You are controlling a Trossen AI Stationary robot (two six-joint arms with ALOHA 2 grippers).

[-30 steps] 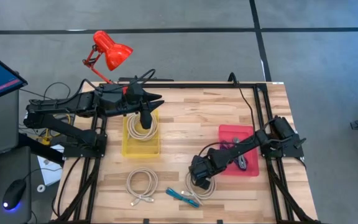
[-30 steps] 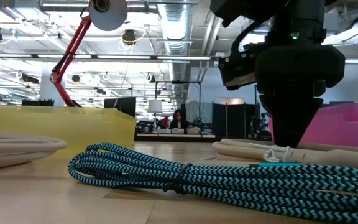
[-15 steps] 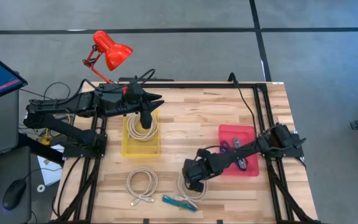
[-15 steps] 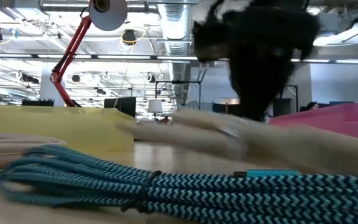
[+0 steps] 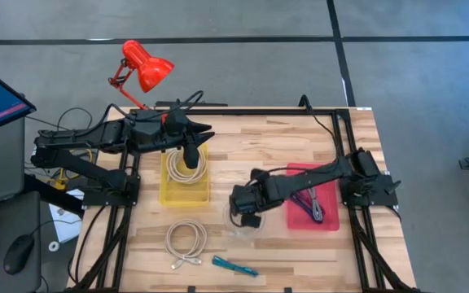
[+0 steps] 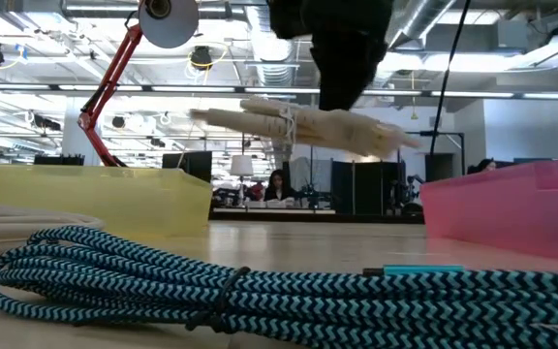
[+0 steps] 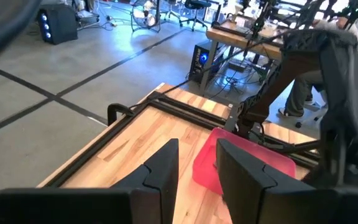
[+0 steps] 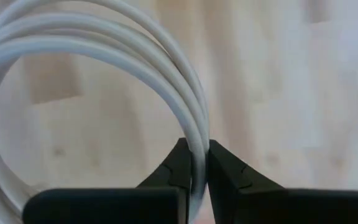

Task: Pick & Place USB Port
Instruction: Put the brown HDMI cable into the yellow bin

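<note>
Left gripper [image 5: 192,155] hangs over the yellow bin [image 5: 171,192], fingers partly apart with nothing between them in its wrist view; a white coil [image 5: 187,172] already sits in that bin. Below it on the desk [image 5: 243,150] lies another white cable coil [image 5: 186,241], untouched, and just right of that a blue braided cable [image 5: 234,264]. Right gripper [image 5: 243,210] is at mid-desk, between the yellow bin and the red bin [image 5: 329,221], clamped shut on a white cable coil [image 8: 104,74] and holding it clear of the desk. Red bin has a dark cable [image 5: 312,205] and a grey one in it. My read: three cables binned, one mid-carry, two left to pick. Which bin it's headed for, I can't tell.
</note>
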